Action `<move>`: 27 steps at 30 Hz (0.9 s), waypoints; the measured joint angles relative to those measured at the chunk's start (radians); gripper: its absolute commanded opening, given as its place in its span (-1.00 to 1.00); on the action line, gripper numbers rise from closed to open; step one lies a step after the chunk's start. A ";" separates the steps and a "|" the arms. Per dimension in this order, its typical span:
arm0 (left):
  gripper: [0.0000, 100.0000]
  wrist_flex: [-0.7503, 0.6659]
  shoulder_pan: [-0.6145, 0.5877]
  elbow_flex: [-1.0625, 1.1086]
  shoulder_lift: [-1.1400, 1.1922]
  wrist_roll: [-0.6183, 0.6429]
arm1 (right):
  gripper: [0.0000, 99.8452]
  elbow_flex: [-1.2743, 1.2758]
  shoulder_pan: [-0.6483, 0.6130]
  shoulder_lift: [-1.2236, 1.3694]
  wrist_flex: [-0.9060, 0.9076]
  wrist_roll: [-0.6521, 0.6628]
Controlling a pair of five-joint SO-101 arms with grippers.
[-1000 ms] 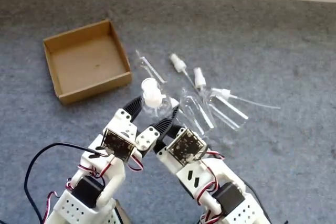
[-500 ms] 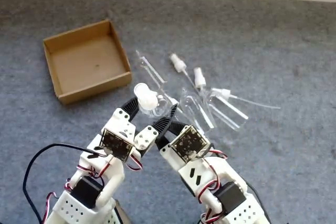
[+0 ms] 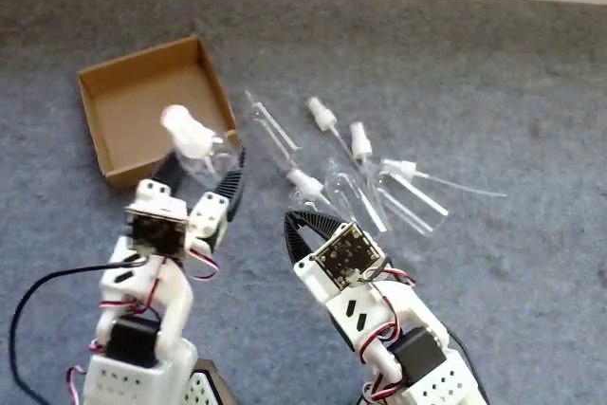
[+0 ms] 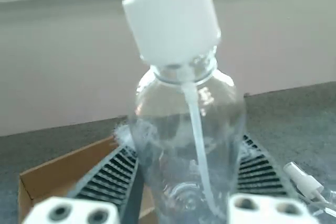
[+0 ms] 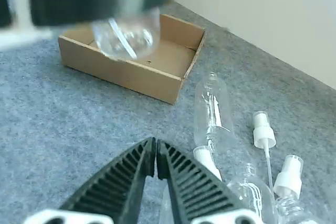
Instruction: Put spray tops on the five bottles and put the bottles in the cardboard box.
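Observation:
A clear bottle (image 3: 201,154) with a white spray top (image 3: 182,127) on it hangs above the front right corner of the cardboard box (image 3: 142,111). My left gripper (image 3: 201,172) is shut on the bottle (image 4: 186,145), its ribbed black fingers (image 4: 113,174) pressing both sides below the spray top (image 4: 170,14). Low over the carpet, my right gripper (image 5: 156,156) is shut with nothing in it, right of the left arm and in front of the loose bottles (image 3: 353,201). From the right wrist, the held bottle (image 5: 126,38) shows in front of the box (image 5: 157,56).
Several clear bottles (image 3: 270,125) and loose spray tops (image 3: 322,116) with long tubes lie scattered on the grey carpet right of the box. One bottle (image 5: 212,108) and spray tops (image 5: 261,127) lie just beyond my right gripper. A pale wall runs behind the table.
My left arm has swung left with the capped bottle, from the middle to the box's corner. My right gripper has hardly moved and is still shut.

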 measured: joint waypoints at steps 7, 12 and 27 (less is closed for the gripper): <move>-0.87 0.126 -0.147 -0.267 0.169 0.000 | -0.98 0.000 0.000 -0.002 0.000 0.000; -0.87 0.129 -0.236 -0.468 0.488 0.000 | -0.98 0.000 0.000 -0.002 0.000 0.000; -0.87 -0.374 -0.322 -0.641 1.283 0.000 | -0.98 0.000 0.005 -0.002 0.000 0.000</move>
